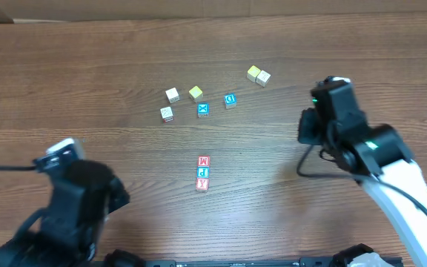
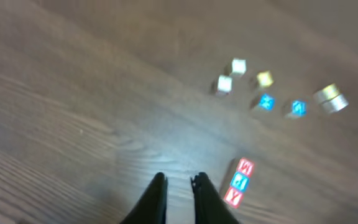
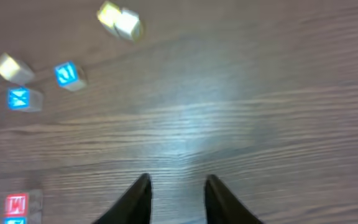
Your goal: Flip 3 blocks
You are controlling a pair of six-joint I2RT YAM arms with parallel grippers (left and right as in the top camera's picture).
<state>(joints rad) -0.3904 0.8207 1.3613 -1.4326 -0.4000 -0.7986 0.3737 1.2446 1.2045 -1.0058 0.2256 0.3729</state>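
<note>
Left gripper [image 2: 178, 186]: jaws parted narrowly, empty. Right gripper [image 3: 178, 186]: jaws spread wider, empty. The three blocks [image 2: 238, 182] lie in a touching row right of the left gripper, apart from it. Widen the jaws, centre over the end block, and grip opposite faces before turning.

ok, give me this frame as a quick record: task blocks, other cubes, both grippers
task blocks: M block, P block, Y block, one touching row, mid-table
other cubes: blue X cube, blue D cube, five white or yellow cubes, beyond the row
left gripper: narrow gap, empty, above the table
right gripper: open, empty, above bare wood
contact: none
</note>
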